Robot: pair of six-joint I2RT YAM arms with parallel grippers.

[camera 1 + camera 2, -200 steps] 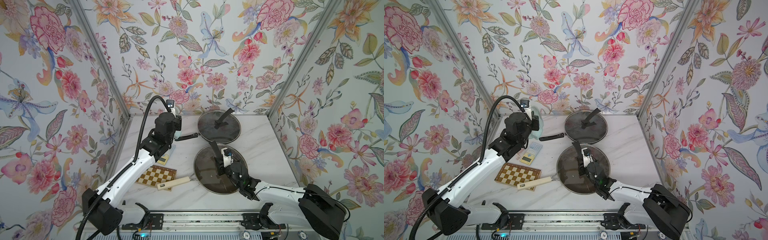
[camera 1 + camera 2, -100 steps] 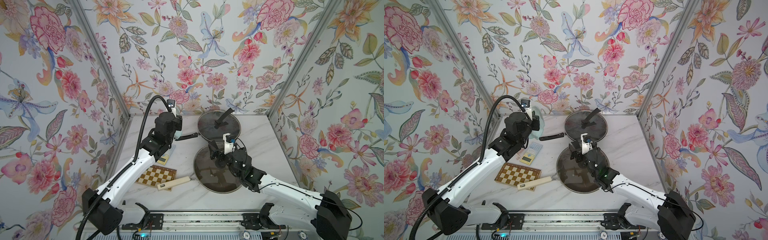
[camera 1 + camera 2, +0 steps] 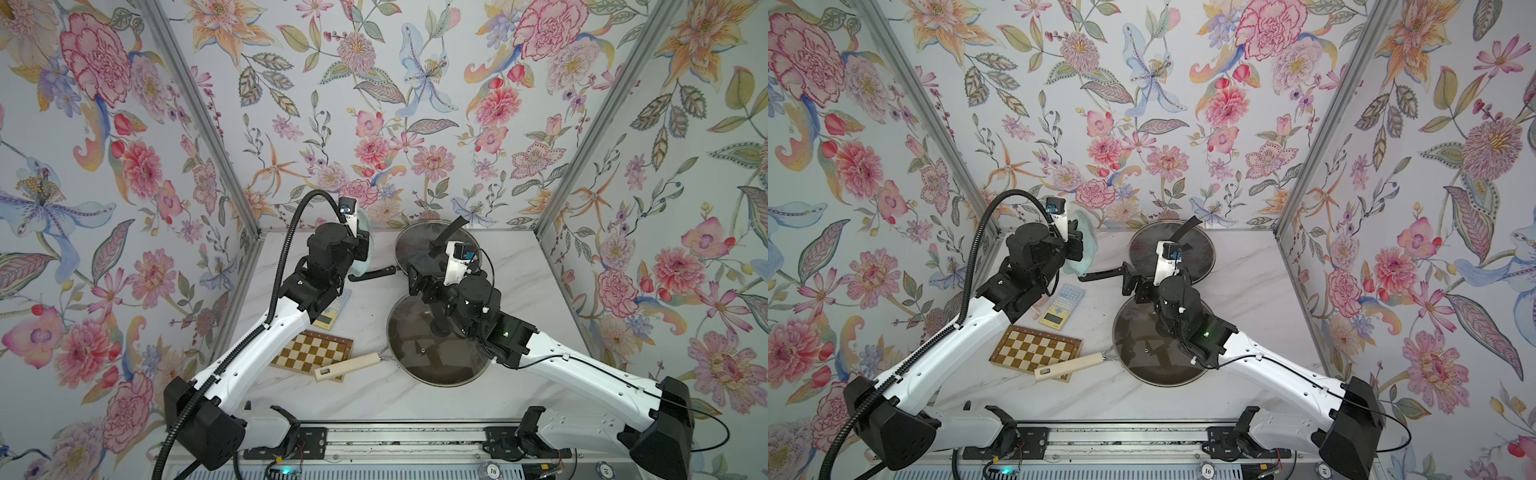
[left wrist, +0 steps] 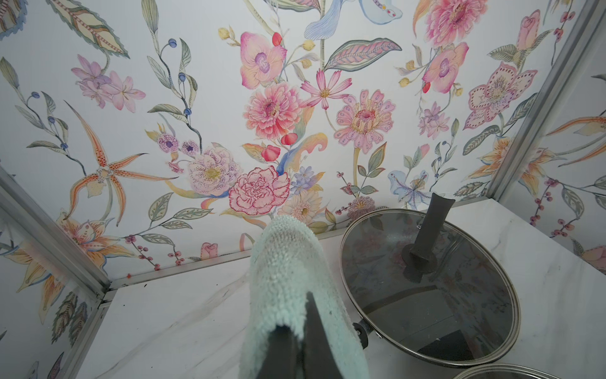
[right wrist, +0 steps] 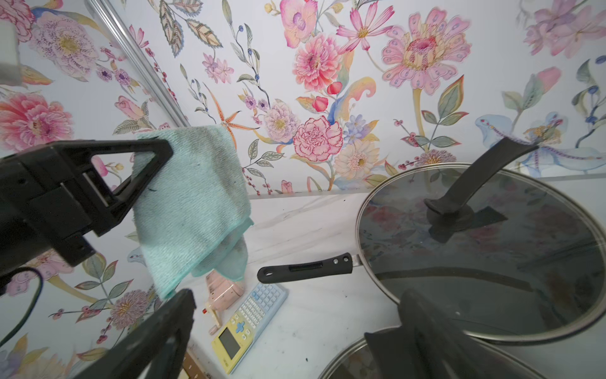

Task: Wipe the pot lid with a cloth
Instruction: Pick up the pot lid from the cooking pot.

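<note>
Left gripper (image 4: 300, 338) pinches cloth (image 4: 288, 269), which hangs free. Right gripper (image 3: 419, 282) spread wide, empty, high above the table.

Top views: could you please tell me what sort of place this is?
Probably a staged robot test booth, not a kitchen: floral-papered walls box in a marble-look tabletop, and two arms are mounted on a rail at its front.

A pale blue calculator (image 3: 1062, 306), pink block (image 5: 226, 290) and chessboard (image 3: 1030, 347) lie on the marble table (image 3: 1258, 282).
</note>
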